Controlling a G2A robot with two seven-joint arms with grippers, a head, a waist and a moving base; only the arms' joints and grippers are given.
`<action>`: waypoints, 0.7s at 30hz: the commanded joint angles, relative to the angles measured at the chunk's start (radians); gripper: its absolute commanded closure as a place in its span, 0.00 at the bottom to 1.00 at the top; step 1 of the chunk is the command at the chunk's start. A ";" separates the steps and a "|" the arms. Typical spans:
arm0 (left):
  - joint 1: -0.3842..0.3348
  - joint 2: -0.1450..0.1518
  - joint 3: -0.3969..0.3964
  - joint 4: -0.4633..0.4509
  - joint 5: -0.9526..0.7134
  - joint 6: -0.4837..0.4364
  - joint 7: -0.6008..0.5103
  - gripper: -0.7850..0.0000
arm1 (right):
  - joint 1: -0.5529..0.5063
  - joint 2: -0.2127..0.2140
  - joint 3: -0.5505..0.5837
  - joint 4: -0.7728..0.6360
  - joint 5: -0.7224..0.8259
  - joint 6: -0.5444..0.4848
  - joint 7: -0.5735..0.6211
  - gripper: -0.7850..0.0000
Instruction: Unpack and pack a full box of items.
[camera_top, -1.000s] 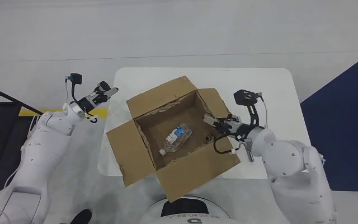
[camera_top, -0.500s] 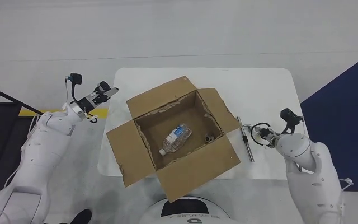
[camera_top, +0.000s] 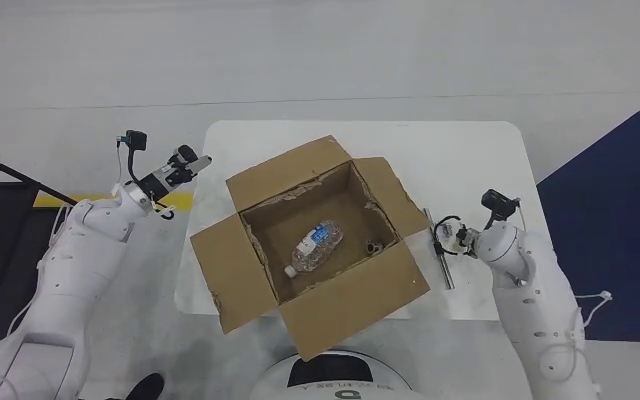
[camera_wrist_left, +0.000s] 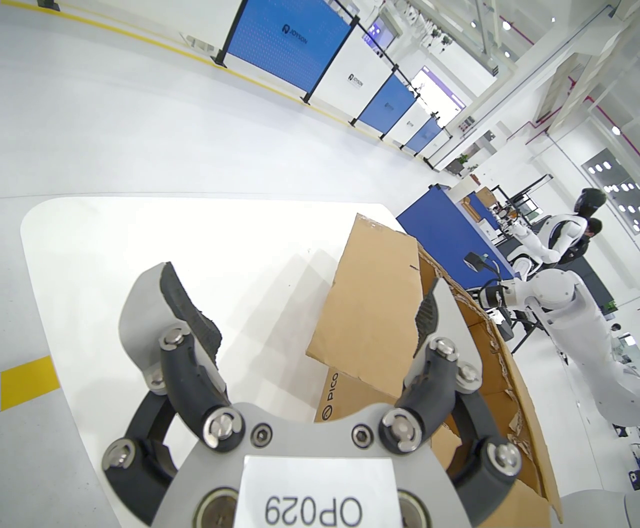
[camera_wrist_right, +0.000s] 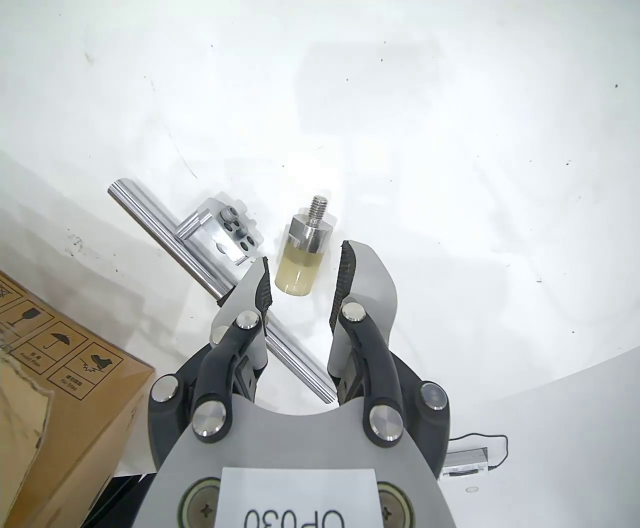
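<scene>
An open cardboard box (camera_top: 310, 300) stands mid-table with its flaps spread. Inside lie a clear plastic bottle (camera_top: 318, 245) and a small dark part (camera_top: 375, 245). Right of the box, a metal rod (camera_top: 441, 264) with a clamp block (camera_wrist_right: 222, 232) rests on the table. A small cylinder (camera_wrist_right: 302, 250) with a metal threaded end and a yellowish body lies beside it, between the fingertips of my right gripper (camera_wrist_right: 304, 260), which is open and low over the table (camera_top: 447, 238). My left gripper (camera_wrist_left: 300, 285) hangs open and empty by the table's left edge (camera_top: 190, 160).
The white table (camera_top: 460, 160) has bare room behind and to the right of the box. The box's near right flap (camera_top: 350, 300) overhangs the front edge. A box corner (camera_wrist_right: 65, 380) sits close to my right gripper.
My right arm left the box's right side, swung out past the rod, then came back a little toward it. The left arm kept still.
</scene>
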 joint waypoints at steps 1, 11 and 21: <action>0.000 0.000 0.000 0.000 0.000 0.000 0.000 0.00 | 0.020 -0.003 -0.010 0.037 -0.001 0.001 -0.001 0.61; 0.000 0.000 0.000 0.000 0.000 0.000 0.000 0.00 | 0.101 -0.021 -0.043 0.162 -0.017 0.010 -0.010 1.00; 0.000 0.000 0.000 0.000 0.000 0.000 0.000 0.00 | -0.110 -0.032 0.109 -0.229 0.137 0.078 -0.078 1.00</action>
